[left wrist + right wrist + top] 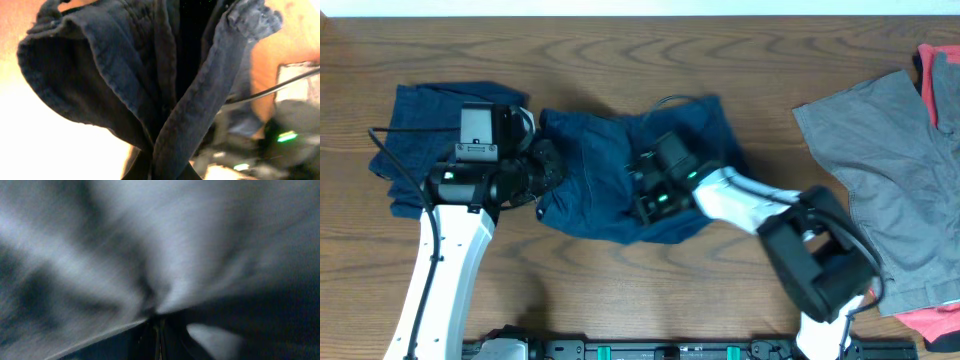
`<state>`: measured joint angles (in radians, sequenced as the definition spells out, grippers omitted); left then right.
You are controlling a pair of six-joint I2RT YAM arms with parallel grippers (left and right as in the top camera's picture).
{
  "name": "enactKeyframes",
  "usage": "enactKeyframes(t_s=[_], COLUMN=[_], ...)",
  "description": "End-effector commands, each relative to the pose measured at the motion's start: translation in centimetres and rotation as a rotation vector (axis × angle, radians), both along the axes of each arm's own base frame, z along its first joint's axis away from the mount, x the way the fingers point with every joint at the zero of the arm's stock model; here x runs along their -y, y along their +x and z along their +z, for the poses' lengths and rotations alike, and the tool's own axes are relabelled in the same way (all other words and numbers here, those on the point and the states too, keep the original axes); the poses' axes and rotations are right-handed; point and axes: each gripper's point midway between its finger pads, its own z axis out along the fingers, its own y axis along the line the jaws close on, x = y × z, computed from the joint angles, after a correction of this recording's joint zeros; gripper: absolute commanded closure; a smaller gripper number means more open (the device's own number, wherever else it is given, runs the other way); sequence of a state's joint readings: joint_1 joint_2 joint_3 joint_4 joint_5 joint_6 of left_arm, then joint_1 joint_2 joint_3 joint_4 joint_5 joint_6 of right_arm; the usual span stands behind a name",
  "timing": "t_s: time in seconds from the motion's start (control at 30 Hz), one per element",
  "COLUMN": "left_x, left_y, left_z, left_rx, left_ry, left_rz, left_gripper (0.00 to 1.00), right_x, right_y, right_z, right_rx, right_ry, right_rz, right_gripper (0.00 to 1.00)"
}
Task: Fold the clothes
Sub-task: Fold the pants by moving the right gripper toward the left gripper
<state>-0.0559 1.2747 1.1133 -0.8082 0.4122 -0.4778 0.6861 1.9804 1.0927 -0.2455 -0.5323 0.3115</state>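
Note:
Navy-blue shorts (610, 165) lie crumpled in the middle of the table. My left gripper (548, 165) is shut on their left edge; in the left wrist view the gathered hem (170, 135) runs down between the fingers. My right gripper (645, 190) is shut on the shorts near their middle; the right wrist view shows only blurred cloth (125, 255) pinched at the jaws (157, 325). A second navy piece (425, 125) lies folded at the far left, under the left arm. A grey garment (895, 160) lies at the right, over a red one (940, 65).
The wooden table's (620, 300) front edge carries a dark rail (670, 350). The right arm's base (820, 260) stands at the front right, next to the grey garment. Bare wood shows along the back and between the shorts and the grey garment.

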Motion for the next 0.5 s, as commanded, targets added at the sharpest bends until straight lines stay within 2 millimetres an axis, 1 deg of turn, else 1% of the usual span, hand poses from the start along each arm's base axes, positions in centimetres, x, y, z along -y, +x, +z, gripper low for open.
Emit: enactKeyframes(t_s=[0.0, 0.07, 0.13, 0.2, 0.23, 0.3, 0.37, 0.43, 0.47], left_x=[0.3, 0.3, 0.3, 0.3, 0.2, 0.2, 0.2, 0.2, 0.2], left_y=[0.3, 0.3, 0.3, 0.3, 0.3, 0.3, 0.4, 0.5, 0.6], left_z=[1.3, 1.3, 1.3, 1.3, 1.3, 1.3, 1.3, 1.3, 1.3], left_rx=[0.025, 0.024, 0.025, 0.025, 0.025, 0.025, 0.027, 0.031, 0.033], left_ry=[-0.03, -0.031, -0.032, -0.03, -0.028, -0.027, -0.027, -0.027, -0.028], left_rz=[0.006, 0.005, 0.005, 0.005, 0.007, 0.007, 0.007, 0.007, 0.007], left_gripper=[0.93, 0.94, 0.94, 0.94, 0.94, 0.94, 0.94, 0.94, 0.94], right_x=[-3.0, -3.9, -4.9, -4.7, -4.2, -2.5, -0.3, 2.7, 4.3], right_y=[-2.1, -1.7, -1.7, -1.2, -0.8, 0.8, 2.8, 5.0, 6.0], right_z=[0.1, 0.0, 0.7, 1.2, 1.6, 2.6, 4.4, 6.4, 7.0], right_rx=[-0.027, 0.039, 0.082, 0.099, 0.106, 0.134, 0.179, 0.241, 0.262], right_ry=[0.035, 0.02, 0.044, 0.042, 0.033, 0.002, -0.019, -0.053, -0.083], right_rz=[0.019, 0.003, 0.025, 0.023, 0.008, -0.047, -0.106, -0.168, -0.206], right_gripper=[0.99, 0.99, 0.99, 0.99, 0.99, 0.99, 0.98, 0.98, 0.98])
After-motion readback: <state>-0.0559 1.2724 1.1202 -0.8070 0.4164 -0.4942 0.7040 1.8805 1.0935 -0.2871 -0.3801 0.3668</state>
